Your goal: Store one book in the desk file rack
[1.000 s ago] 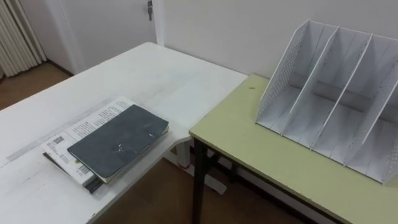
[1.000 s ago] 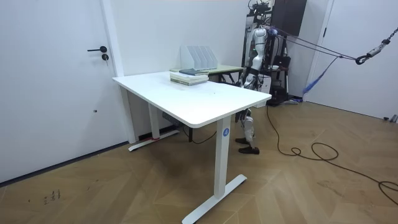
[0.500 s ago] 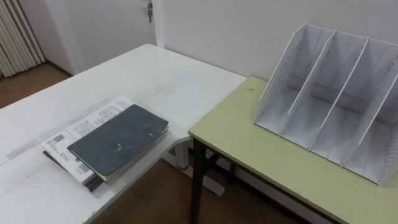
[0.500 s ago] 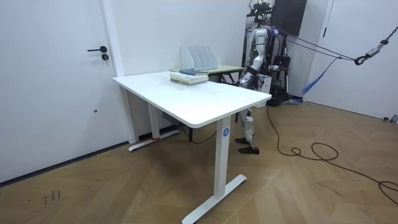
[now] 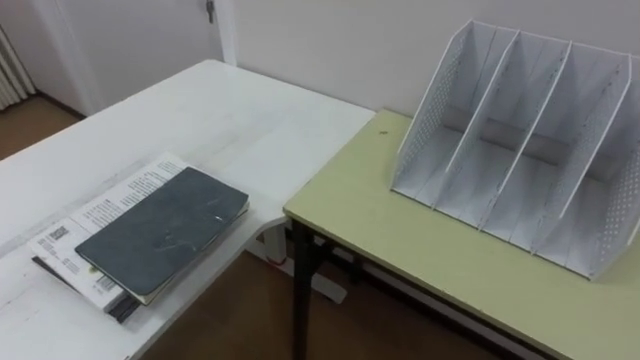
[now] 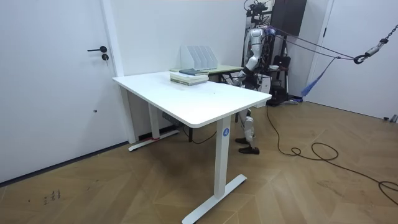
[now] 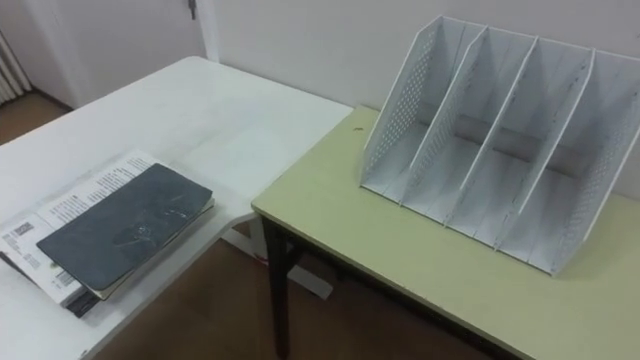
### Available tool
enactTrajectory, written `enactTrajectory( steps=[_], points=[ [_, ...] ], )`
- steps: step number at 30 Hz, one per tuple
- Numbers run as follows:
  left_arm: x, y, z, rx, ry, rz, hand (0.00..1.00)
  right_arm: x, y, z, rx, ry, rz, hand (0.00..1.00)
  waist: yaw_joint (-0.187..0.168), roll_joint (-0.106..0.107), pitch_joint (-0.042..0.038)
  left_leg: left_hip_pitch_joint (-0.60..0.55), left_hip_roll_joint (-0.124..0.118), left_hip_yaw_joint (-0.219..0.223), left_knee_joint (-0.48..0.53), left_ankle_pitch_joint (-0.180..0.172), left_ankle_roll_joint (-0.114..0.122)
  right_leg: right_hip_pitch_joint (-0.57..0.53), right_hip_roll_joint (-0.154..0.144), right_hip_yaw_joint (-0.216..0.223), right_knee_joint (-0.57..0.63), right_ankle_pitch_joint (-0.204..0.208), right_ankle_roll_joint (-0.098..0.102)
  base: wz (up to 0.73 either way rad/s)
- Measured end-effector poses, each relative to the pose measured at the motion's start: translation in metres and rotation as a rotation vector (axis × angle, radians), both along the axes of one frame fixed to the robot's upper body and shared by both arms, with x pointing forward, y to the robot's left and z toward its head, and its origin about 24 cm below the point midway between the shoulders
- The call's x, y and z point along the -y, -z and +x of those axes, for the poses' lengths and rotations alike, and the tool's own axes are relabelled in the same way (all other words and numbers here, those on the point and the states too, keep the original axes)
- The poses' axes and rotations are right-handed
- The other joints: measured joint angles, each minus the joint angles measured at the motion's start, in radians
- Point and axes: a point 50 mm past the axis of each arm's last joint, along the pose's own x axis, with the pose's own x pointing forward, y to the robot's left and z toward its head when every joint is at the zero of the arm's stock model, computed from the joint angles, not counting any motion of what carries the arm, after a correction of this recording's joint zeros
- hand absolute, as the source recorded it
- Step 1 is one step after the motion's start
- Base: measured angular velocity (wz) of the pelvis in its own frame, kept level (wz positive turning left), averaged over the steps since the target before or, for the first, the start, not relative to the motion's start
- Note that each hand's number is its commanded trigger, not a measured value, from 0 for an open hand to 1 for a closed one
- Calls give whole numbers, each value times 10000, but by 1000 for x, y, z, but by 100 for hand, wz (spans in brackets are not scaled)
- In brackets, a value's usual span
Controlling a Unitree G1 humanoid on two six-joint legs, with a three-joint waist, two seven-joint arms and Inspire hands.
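White tabletop (image 5: 240, 110) carries the dark book (image 5: 160, 230) atop a stack (image 5: 70, 235); the rack (image 5: 520, 150) waits empty on the green tabletop (image 5: 420, 265). Likely still the approach; next, grasp that book. Whether the hands (image 6: 242, 76) are apart or together, I cannot tell.

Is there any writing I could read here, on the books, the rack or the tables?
White-covered book under the dark book: rows of print and a barcode-like patch, too small to read.
Round blue sticker on a leg of the white table: a pale mark, too small to read.
Dark book, file rack, green desk: no writing seen.
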Motion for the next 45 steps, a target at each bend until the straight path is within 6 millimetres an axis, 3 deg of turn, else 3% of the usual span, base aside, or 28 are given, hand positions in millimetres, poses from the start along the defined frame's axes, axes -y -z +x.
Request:
enactTrajectory(
  steps=[4,9,14,19,23,31,34,45],
  points=[
    [12,-12,10,983,1415,576,0,-1,-1,4,162,-77,-88,0,-239,9,16,-56,0,-26,0,2,2,-69,-5,-42,-4,6,-4,0],
    [23,-31,28,2899,2407,1285,0,1,-1,4,148,-67,-137,0,-217,19,17,-59,7,-29,1,3,2,-80,-3,-18,-11,19,-17,-1],
    [25,-44,37,4062,2511,1472,0,2,-1,4,140,-70,-161,0,-236,53,20,-67,9,-61,0,4,2,-86,-2,-35,-10,23,-20,1],
    [31,-70,50,5948,2489,1379,0,2,-1,4,122,-97,-207,0,-246,48,15,-75,11,-90,2,13,2,-85,-3,-62,-7,27,-27,1],
    [30,-92,59,7936,2438,1554,0,4,-1,3,89,-23,-414,0,-279,128,-37,-30,16,-67,12,15,0,-31,-1,-65,-7,32,-31,0],
    [27,-96,58,8613,2274,1633,0,5,-1,1,21,91,-535,0,-232,204,-79,18,22,-58,27,67,-30,-1,0,-89,-8,71,-70,0],
    [25,-97,58,8828,2196,1588,0,6,-1,-1,-30,250,-517,0,-190,175,-40,106,22,-50,30,71,-34,-2,0,-87,-16,71,-72,0],
    [-7,-107,63,9701,693,2487,0,10,-2,-5,6,616,-696,0,-190,419,-81,118,23,-10,23,71,-34,-14,16,-28,-29,70,-72,0]
  ],
)
